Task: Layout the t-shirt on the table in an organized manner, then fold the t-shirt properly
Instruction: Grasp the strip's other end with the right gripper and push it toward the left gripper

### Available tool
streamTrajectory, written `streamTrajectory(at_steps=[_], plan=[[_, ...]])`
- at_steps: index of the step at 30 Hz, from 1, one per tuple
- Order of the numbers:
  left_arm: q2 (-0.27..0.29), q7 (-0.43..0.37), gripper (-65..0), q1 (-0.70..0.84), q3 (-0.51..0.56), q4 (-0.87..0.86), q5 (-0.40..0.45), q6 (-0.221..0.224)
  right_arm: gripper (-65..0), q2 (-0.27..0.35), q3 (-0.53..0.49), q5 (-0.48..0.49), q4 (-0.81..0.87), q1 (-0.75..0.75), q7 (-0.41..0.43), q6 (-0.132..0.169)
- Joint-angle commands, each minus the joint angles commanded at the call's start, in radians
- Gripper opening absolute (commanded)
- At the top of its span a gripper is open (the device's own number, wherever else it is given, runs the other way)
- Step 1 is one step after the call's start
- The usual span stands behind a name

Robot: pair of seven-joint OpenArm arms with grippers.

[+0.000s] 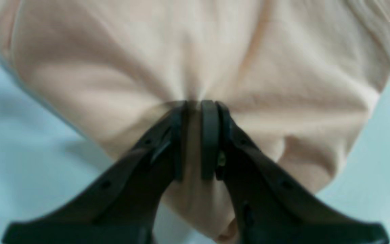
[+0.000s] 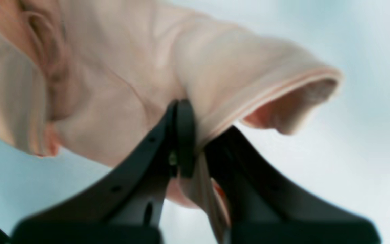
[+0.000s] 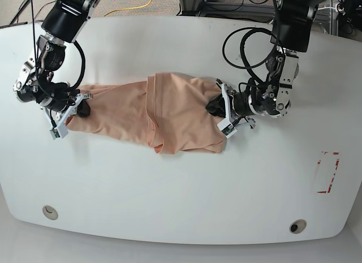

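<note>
The shirt (image 3: 150,113) lies across the middle of the table (image 3: 181,189), a bit nearer the far edge than the near one. It is stretched out long, side to side, and it is not flat. One part is folded over on itself, with a hem running across the top of the fold, and the cloth is wrinkly.

The left gripper (image 3: 215,106) bites the end of the shirt that points to the table's red-taped side. In the left wrist view its black fingers (image 1: 209,139) are squeezed close with a strip of peach cloth (image 1: 195,51) pinched between them, and creases run out from the pinch like a fan.

The right gripper (image 3: 83,110) holds the other end, toward the opposite edge of the table. In the right wrist view its fingers (image 2: 185,135) clamp on a hemmed edge of the shirt (image 2: 120,67), and a sleeve-like opening curls up just beside them. That picture is blurry, so I think it is a sleeve, but I am not sure.

A red tape mark (image 3: 327,172) sits well apart from the shirt. Two round holes (image 3: 50,211) are near the front edge, one toward each front corner.
</note>
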Motion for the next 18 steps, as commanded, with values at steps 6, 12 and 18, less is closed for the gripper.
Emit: streamTrajectory(at_steps=[6, 12, 18], plan=[[-0.04, 0.083, -58.6, -0.006, -0.028, 0.135, -0.114, 0.0, -65.0, -0.005, -0.002, 0.0, 0.038, -0.006, -0.011, 0.0], [-0.044, 0.081, -58.6, -0.011, -0.094, 0.144, -0.138, 0.0, -65.0, -0.002, -0.002, 0.002, 0.04, -0.009, -0.012, 0.0], [-0.043, 0.077, -58.6, -0.021, -0.104, 0.094, -0.14, 0.0, -65.0, 0.002, -0.02, 0.003, 0.098, -0.011, -0.031, 0.0]])
